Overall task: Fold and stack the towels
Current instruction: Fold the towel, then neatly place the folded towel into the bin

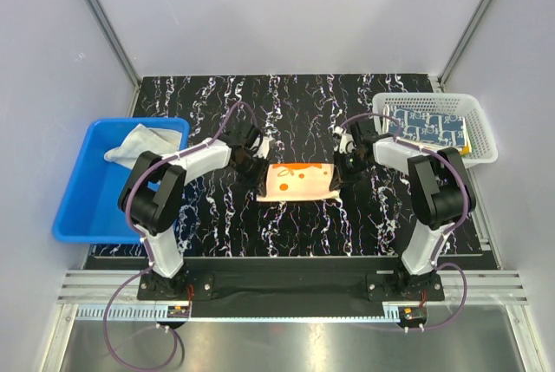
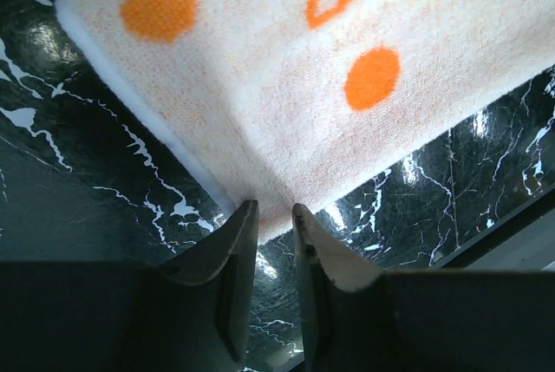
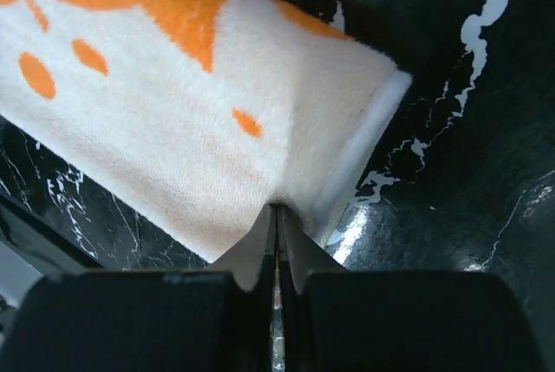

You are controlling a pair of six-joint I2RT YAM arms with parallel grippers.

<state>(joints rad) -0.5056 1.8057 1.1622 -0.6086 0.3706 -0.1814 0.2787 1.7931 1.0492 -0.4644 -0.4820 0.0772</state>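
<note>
The cream towel with the orange fox lies folded on the black marbled table, midway between the arms. My left gripper is at its left end. In the left wrist view the left gripper has its jaws a narrow gap apart with the table showing between them, and the towel has its near edge right at the tips. My right gripper is at the towel's right end. In the right wrist view the right gripper is shut on the edge of the towel.
A blue plastic bin at the left holds a whitish-beige towel. A white mesh basket at the back right holds a white and navy patterned towel over an orange-yellow one.
</note>
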